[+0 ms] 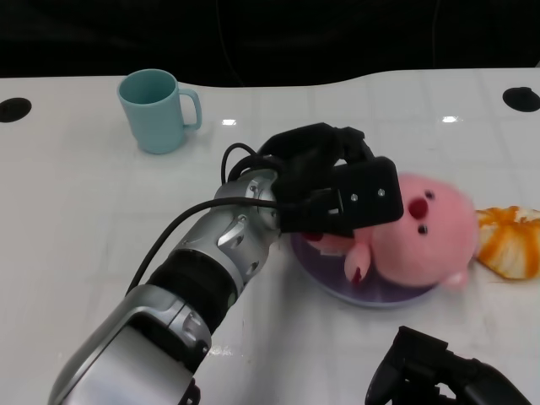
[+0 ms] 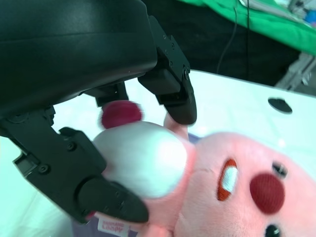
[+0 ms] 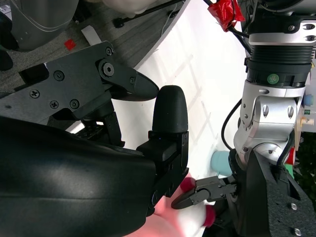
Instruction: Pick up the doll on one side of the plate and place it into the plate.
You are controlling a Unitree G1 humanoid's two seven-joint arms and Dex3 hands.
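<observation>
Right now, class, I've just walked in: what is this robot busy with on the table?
The robot's left hand is letting go of a pink plush doll with a red nose, which lies on a round purple plate. The fingers are around its white belly, but they are opening. The right hand waits low at the table's near edge, holding nothing. A light blue mug and a bread roll lie nearby.

small tag (image 2: 113, 226) on the pink doll (image 2: 237, 187), its print too blurred to read
</observation>
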